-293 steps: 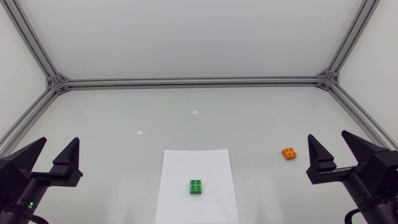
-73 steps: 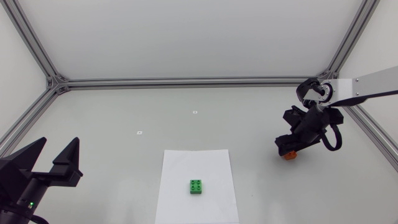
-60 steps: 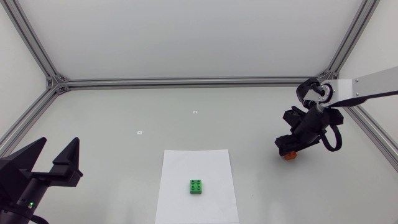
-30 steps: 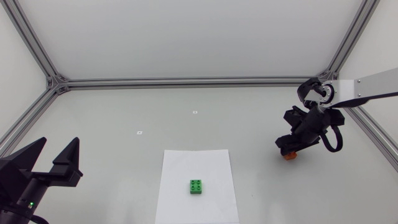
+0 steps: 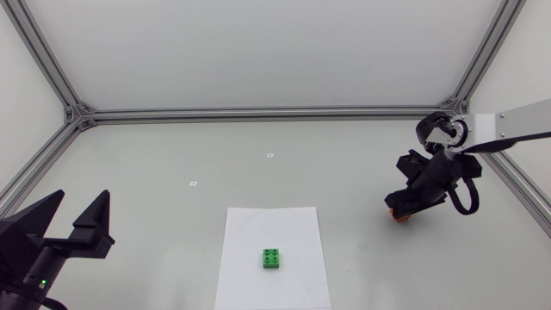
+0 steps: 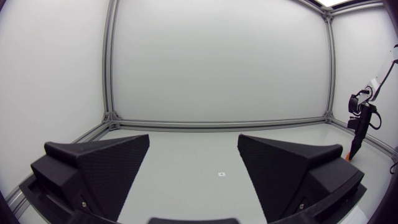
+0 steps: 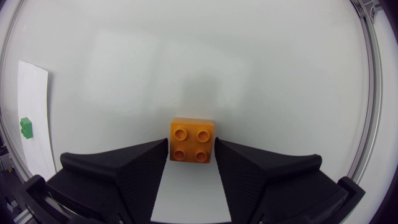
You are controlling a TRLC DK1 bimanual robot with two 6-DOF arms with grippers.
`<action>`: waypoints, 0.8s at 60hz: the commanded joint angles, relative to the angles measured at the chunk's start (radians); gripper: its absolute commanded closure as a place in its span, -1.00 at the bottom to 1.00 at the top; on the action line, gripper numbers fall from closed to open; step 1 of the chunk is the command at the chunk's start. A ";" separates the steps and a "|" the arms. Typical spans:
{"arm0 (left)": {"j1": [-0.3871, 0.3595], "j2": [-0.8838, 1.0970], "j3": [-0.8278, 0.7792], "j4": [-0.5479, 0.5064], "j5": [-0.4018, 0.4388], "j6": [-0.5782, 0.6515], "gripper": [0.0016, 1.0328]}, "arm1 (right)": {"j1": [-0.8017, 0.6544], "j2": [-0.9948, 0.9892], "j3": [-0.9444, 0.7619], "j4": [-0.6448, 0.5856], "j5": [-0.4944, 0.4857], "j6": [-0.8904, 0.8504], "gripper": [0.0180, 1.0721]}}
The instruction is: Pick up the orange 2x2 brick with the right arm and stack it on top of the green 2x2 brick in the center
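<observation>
The right gripper (image 5: 400, 207) stands low over the table at the right, its jaws pinching the orange 2x2 brick (image 5: 399, 216) from two opposite sides. In the right wrist view the two black fingers (image 7: 134, 163) press flat against the brick's (image 7: 193, 140) side walls, studs up. Whether the brick rests on the table or hangs just off it I cannot tell. Taking the green 2x2 brick (image 5: 272, 258) as the dial's centre in the head view, the orange brick is well apart from it, between 2 and 3 o'clock. The green brick sits studs up on the lower half of a white paper sheet (image 5: 258, 226). The left gripper (image 5: 83, 196) is between 9 and 10 o'clock from the green brick, near the table's left edge. Its jaws are spread wide with nothing between them, as the left wrist view (image 6: 194, 140) also shows.
</observation>
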 commanded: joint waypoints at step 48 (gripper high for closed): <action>-0.001 -0.004 -0.041 -0.011 0.003 0.006 -0.92 | -0.005 -0.016 -0.044 0.051 -0.007 -0.039 0.29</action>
